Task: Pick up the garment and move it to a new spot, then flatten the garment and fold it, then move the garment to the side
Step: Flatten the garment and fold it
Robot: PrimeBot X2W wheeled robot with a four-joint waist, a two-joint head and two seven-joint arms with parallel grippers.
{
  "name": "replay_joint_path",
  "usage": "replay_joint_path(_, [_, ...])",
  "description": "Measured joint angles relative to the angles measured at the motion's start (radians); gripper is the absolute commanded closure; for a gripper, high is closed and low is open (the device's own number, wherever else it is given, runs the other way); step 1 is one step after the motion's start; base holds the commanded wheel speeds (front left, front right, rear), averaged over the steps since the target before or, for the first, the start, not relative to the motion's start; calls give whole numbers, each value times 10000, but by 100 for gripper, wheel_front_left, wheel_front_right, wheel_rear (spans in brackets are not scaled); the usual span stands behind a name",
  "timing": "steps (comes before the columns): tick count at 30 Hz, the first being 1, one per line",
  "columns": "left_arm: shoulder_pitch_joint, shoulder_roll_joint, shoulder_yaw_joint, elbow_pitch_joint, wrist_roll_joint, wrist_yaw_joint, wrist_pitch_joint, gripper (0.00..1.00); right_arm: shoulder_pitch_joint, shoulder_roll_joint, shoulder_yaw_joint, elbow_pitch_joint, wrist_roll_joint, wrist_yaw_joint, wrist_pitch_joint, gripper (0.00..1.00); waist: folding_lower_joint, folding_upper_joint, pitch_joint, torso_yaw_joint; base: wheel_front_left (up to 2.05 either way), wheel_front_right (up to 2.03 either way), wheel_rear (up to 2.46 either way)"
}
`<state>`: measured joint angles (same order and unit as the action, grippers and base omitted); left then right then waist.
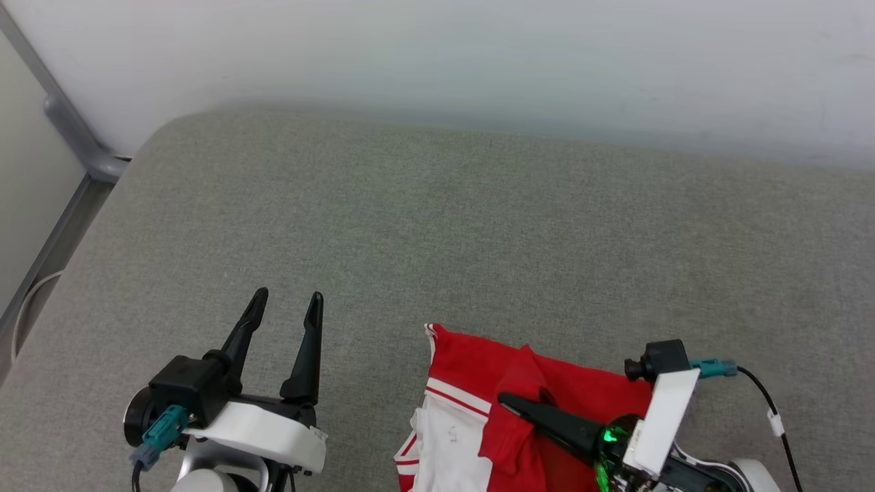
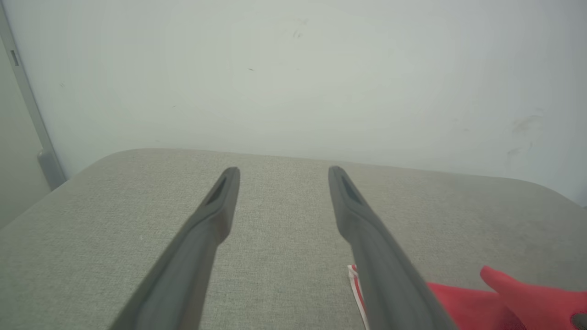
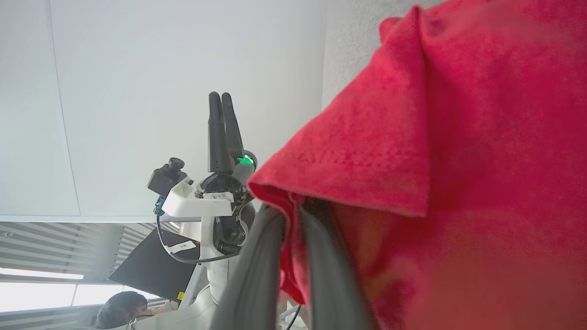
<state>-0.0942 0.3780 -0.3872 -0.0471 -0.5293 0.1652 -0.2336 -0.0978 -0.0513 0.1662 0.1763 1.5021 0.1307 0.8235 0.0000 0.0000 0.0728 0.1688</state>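
The garment (image 1: 472,365), red with a white sleeve and red-white striped trim, lies bunched at the near edge of the grey padded surface (image 1: 437,225). My right gripper (image 1: 507,402) comes in from the right, fingers pointing left, shut on a fold of the red cloth. In the right wrist view the garment (image 3: 435,137) drapes over the right gripper (image 3: 293,211), with cloth pinched between the fingers. My left gripper (image 1: 288,298) stands open to the left of the garment, apart from it, holding nothing. The left wrist view has the left gripper (image 2: 284,172) open over bare surface, with the garment (image 2: 504,293) at lower right.
A white wall (image 1: 478,55) runs behind the surface. A grey metal frame (image 1: 68,130) and a pale cable (image 1: 27,307) border its left edge. Bare surface stretches ahead of both grippers. A person's head (image 3: 121,307) is at the bottom left of the right wrist view.
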Motion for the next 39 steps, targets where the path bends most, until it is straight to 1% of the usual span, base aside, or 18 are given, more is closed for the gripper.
replay_joint_path(4, [-183,-71,4,56,2,-82,-79,0,-538,2,709,439,-621,0,-1022,100,1,0,274,180,0,0,0])
replay_joint_path(9, [-395,-157,38,151,56,-171,-159,0,-922,6,1381,1197,-1321,0,-1659,100,0,0,633,293,0,0,0])
replay_joint_path(10, [-411,-184,38,182,58,-205,-161,0,-972,10,1453,1304,-1371,0,-1841,95,1,0,692,303,0,0,0])
replay_joint_path(11, [-432,-209,38,213,59,-242,-171,0,-1048,8,1557,1417,-1406,0,-1975,87,0,0,744,306,0,0,0])
replay_joint_path(12, [-464,-242,38,251,59,-247,-174,0,-1109,6,1657,1517,-1450,0,-2107,66,0,0,780,304,0,0,0])
replay_joint_path(13, [-497,-278,44,288,59,-263,-184,0,-1141,12,1730,1643,-1496,0,-2278,2,1,0,799,289,0,0,0])
replay_joint_path(14, [-518,-305,56,316,61,-307,-217,0,-1171,15,1820,1787,-1488,0,-2408,0,0,0,811,268,0,0,0])
replay_joint_path(19, [-538,-341,75,451,111,-387,-238,0,-1481,8,2322,1772,-1327,0,-2598,0,1,0,775,113,0,0,0])
replay_joint_path(21, [-541,-341,86,485,148,-412,-245,0,-1579,-29,2499,1592,-1593,0,-2642,0,0,0,720,50,0,0,0])
replay_joint_path(25, [-542,-337,111,516,161,-418,-247,0,-1734,-326,2769,989,-2284,0,-3005,0,0,0,602,-85,0,0,0])
replay_joint_path(29, [-519,-339,132,533,163,-407,-249,0,-1807,-867,2861,416,-3707,0,-3956,0,0,0,426,-225,0,0,0])
replay_joint_path(31, [-437,-336,169,531,161,-368,-251,0,-1794,-1118,2637,309,-4543,0,-4577,0,0,0,325,-309,0,0,0])
replay_joint_path(33, [-301,-324,203,558,171,-268,-257,0,-1717,-1419,2447,249,-5398,0,-4851,0,0,0,224,-407,0,0,0])
replay_joint_path(36, [-205,-291,255,556,196,-151,-257,0,-1452,-1705,1661,169,-6786,2,-5377,0,0,0,99,-572,0,0,0])
replay_joint_path(39, [-144,-299,274,554,165,-142,-259,0,-989,-1916,516,-25,-8274,0,-5735,0,-1,0,-25,-700,0,0,0])
